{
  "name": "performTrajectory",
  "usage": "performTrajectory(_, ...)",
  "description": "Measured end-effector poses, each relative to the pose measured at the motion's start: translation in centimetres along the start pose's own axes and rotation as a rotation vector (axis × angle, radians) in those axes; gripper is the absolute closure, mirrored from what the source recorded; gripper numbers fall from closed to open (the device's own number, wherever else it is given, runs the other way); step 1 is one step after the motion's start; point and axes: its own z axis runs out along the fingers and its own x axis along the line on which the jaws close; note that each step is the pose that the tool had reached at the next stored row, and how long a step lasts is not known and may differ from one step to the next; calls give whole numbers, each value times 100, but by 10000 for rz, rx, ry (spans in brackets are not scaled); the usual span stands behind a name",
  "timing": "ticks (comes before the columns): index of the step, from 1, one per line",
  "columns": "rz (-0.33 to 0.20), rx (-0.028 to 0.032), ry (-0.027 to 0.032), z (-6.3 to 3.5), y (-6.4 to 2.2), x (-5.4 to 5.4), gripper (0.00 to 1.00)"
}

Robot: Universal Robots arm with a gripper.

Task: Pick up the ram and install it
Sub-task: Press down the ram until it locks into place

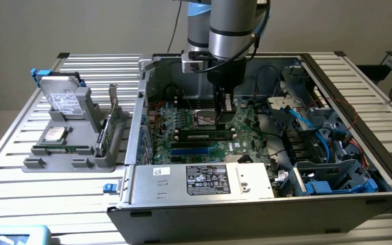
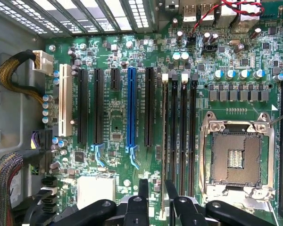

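Black metal claw point(image 1: 223, 113), jaws apart & empty, centre frame over green motherboard point(image 1: 182, 125); thin green ram stick point(image 1: 206, 136) w/ black chips just below it in frame.

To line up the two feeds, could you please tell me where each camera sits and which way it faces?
Exterior view: off the arm, raised, looking down into the open computer case; the arm shows.
Wrist view: on the wrist, facing the motherboard squarely; the open tool shows.
Both share the motherboard and its CPU socket.
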Motion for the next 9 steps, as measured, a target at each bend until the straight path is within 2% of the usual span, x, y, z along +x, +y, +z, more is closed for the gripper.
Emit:
performTrajectory(3, 0, 0, 0, 0, 0, 0, 73)
performTrajectory(4, 0, 0, 0, 0, 0, 0, 82)
performTrajectory(5, 0, 0, 1, 0, 0, 0, 82)
performTrajectory(6, 0, 0, 0, 0, 0, 0, 88)
performTrajectory(9, 3, -1, -2, 1, -3, 2, 89)
